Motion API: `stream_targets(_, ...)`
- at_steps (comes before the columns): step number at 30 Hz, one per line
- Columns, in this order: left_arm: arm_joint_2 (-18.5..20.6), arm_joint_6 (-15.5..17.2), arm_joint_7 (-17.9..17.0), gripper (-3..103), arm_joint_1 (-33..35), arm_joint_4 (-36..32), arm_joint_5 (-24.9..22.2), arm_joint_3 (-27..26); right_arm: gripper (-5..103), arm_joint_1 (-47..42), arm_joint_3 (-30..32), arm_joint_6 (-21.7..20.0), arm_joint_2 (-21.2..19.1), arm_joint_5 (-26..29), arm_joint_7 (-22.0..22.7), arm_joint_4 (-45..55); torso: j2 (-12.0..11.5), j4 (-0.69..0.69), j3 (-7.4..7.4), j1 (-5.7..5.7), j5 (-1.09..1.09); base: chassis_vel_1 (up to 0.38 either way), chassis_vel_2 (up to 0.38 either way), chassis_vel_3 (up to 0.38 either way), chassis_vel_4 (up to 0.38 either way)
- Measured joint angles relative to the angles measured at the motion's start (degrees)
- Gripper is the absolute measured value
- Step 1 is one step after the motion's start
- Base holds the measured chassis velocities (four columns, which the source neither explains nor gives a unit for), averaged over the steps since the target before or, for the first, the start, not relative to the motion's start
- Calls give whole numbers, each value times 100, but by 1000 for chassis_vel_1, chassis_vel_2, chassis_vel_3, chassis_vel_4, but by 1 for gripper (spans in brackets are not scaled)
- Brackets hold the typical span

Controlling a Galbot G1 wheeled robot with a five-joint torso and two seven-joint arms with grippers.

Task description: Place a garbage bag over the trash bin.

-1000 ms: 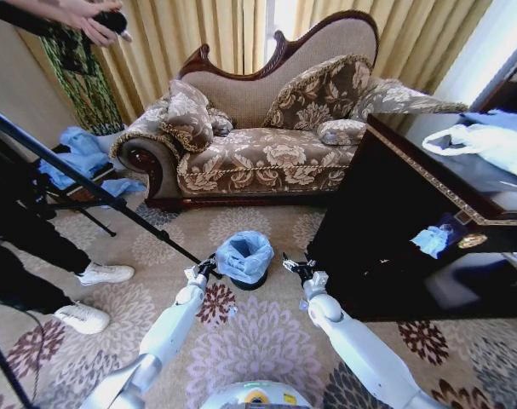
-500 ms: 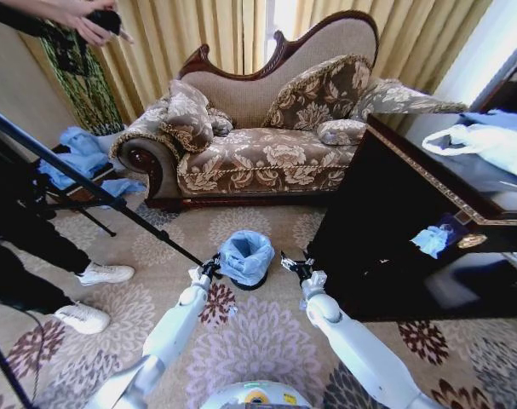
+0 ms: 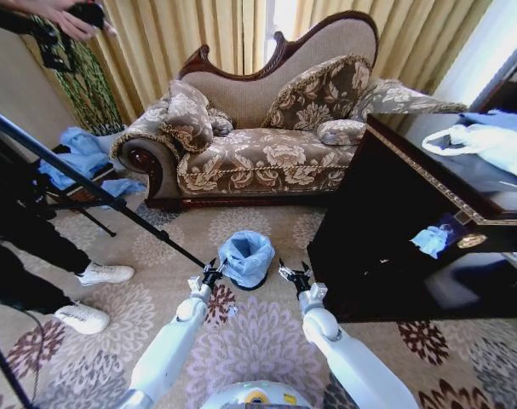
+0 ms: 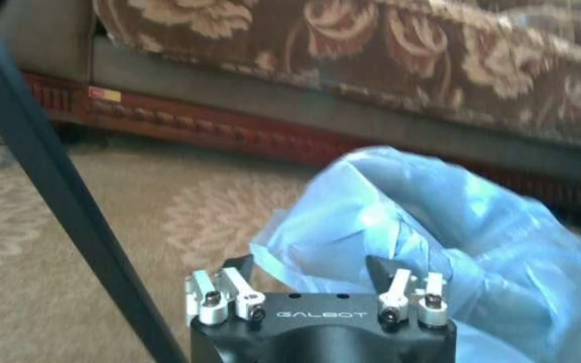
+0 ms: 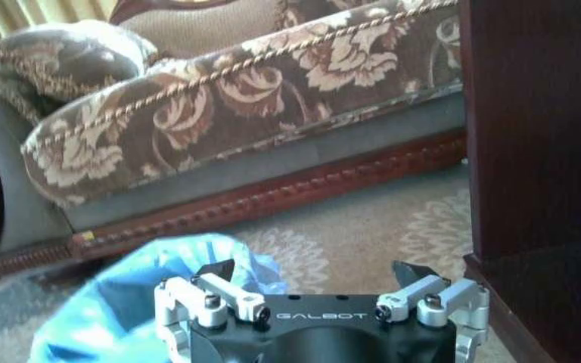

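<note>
**Ornate sitting room, floral carpet, gold drapes**

Carpeted throughout in a beige floral carpet [image 3: 267,328] with maroon and lilac blooms. Furnished with a carved-wood chaise sofa [image 3: 267,145] in brown floral upholstery, piled with matching cushions [image 3: 318,92], set against gold curtains [image 3: 198,34]. Lit by daylight through a narrow gap in the drapes. Flanked on the right by a dark glossy cabinet [image 3: 394,230] with gilt trim. Crossed on the left by a black tripod leg [image 3: 88,183].

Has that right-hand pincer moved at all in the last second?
Yes. In the head view the right pincer has slid leftward, away from the dark cabinet and closer to the garbage bag on the trash bin. It is open.
</note>
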Motion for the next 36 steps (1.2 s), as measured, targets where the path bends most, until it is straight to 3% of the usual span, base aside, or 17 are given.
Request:
stream_targets(1,20,251,-114,82,142,-293,107,-23,100,-48,30,-2,-12,14,13,73,0,0,0,0,-1,0,0,0,0)
stream_targets(3,83,673,-261,93,305,-710,197,-72,100,-147,108,-2,-17,15,14,175,0,-2,0,0,0,0,0,0,0)
stream_targets(7,161,932,-323,99,480,-927,423,-149,100,-323,200,4,1,-14,-4,294,0,-2,0,0,0,0,0,0,0)
stream_targets(12,230,967,-278,100,689,-1049,621,-224,100,-475,262,10,-14,-65,-40,393,0,-2,0,0,0,0,0,0,0)
stream_targets(18,296,1257,-457,100,953,-1904,19,-493,100,-431,324,-85,-81,89,85,760,0,-2,0,0,-1,0,0,0,0)
stream_targets(20,361,1763,-1032,100,944,-2608,-585,-580,101,-242,222,-186,-72,218,260,844,0,-1,0,0,-1,0,0,0,0)
stream_targets(21,361,1763,-1032,100,944,-2608,-585,-580,101,-242,222,-186,-72,218,260,844,0,-1,0,0,-1,0,0,0,0)
stream_targets(23,432,2353,-1698,100,854,-3211,-1286,-635,98,-77,86,-235,-18,288,369,811,0,-1,0,0,-1,0,0,0,0)
stream_targets(25,548,2921,-2226,100,718,-3711,-1872,-681,90,45,-3,-253,41,294,401,727,0,-1,1,1,0,0,0,0,0)
stream_targets(26,548,2921,-2226,100,718,-3711,-1872,-681,90,45,-3,-253,41,294,401,727,0,-1,1,1,0,0,0,0,0)
stream_targets(28,705,3377,-2600,100,591,-4066,-2228,-693,83,133,-52,-289,74,341,401,711,0,-2,1,1,-1,0,0,0,0)
stream_targets(29,824,3714,-2953,100,499,-4301,-2446,-693,79,176,-74,-307,73,396,368,711,0,-2,1,1,-1,0,0,0,0)
stream_targets(30,824,3714,-2953,100,499,-4301,-2446,-693,79,176,-74,-307,73,396,368,711,0,-2,1,1,-1,0,0,0,0)
stream_targets(32,1010,4259,-3499,100,408,-4649,-2660,-691,75,249,-106,-336,60,480,118,610,0,-4,1,1,-1,0,0,0,0)
stream_targets(36,1232,4454,-3669,100,549,-4909,-2304,-676,63,404,-194,-322,107,411,-290,302,0,-3,1,1,-1,0,0,0,0)
